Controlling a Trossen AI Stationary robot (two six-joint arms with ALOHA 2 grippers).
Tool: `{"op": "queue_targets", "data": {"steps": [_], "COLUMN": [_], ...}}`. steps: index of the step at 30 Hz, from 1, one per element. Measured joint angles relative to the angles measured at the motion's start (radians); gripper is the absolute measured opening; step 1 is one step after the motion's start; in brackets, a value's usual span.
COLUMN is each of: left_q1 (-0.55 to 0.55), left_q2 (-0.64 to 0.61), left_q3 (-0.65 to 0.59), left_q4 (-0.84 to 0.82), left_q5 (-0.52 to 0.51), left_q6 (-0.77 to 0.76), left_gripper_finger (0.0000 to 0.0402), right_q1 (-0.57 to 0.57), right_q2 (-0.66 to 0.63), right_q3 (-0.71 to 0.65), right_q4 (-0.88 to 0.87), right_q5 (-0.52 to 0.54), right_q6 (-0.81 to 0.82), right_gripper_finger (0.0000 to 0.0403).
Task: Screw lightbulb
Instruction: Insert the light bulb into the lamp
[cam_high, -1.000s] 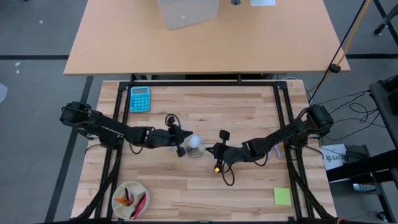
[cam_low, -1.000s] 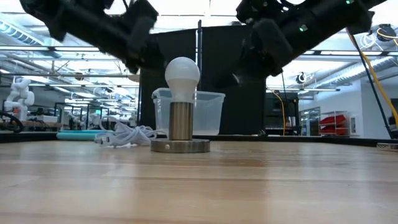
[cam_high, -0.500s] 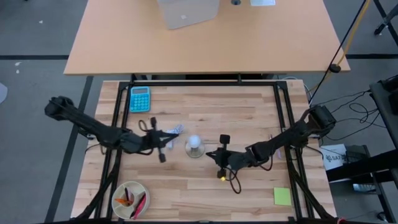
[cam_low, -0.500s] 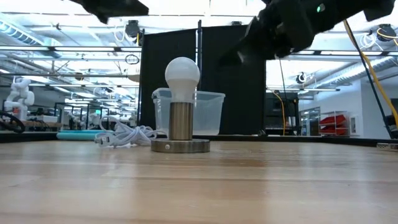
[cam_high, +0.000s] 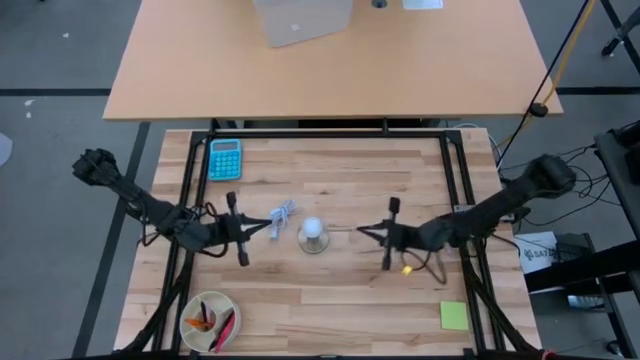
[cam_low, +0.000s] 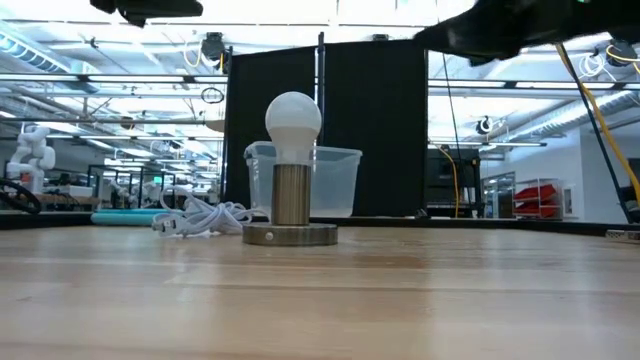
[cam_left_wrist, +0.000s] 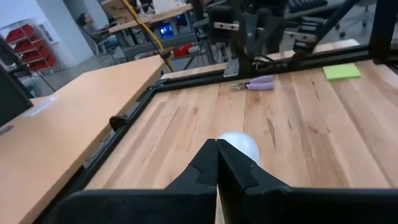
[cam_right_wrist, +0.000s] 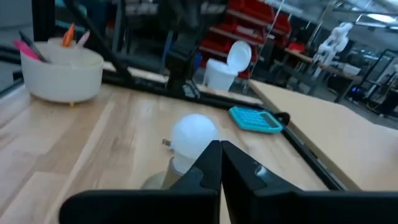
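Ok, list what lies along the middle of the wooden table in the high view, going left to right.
left gripper → white cable → lightbulb on its socket → right gripper.

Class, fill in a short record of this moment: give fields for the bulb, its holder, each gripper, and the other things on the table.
bulb: small white frosted lightbulb, upright in holder
holder: silvery metal socket on round flat base
left gripper: jaws shut, empty, left of bulb, apart
right gripper: jaws shut, empty, right of bulb, apart
other things: teal calculator, white coiled cable, green sticky note, white bowl
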Motion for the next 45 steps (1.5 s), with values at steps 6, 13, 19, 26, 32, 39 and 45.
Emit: {"op": "queue_targets", "data": {"steps": [6,13,19,26,32,39,45], "left_q1": [0.011,0.135,0.246,0.299,0.308,0.316,0.361], "left_q2": [0.000,0.003,0.052,0.192,0.373,0.579,0.705], "left_q3": [-0.154,-0.351,-0.397,-0.394,-0.386,-0.279,-0.201], "left_q4": [0.263,0.563,0.592,0.604,0.752,0.761,0.759], "left_q5": [0.039,0.212,0.351,0.404,0.430,0.430,0.451], "left_q6": [0.000,-0.066,-0.162,-0.222,-0.254,-0.276,-0.300], "left_gripper_finger": [0.0000,0.0000,0.0000,0.0001,0.0041,0.0140,0.0186], "right_q1": [0.000,-0.001,-0.002,-0.002,-0.017,-0.022,-0.022], "right_q2": [-0.159,-0.211,-0.207,-0.207,-0.206,-0.206,-0.206], "right_q3": [-0.138,-0.181,-0.181,-0.181,-0.181,-0.181,-0.181], "right_q4": [0.046,0.045,0.044,0.044,0.062,0.065,0.066], "right_q5": [0.001,0.000,-0.001,-0.001,-0.001,-0.001,-0.001], "right_q6": [0.018,0.022,0.037,0.041,0.049,0.049,0.049], "right_gripper_finger": [0.0000,0.0000,0.0000,0.0000,0.0000,0.0000,0.0000]}}
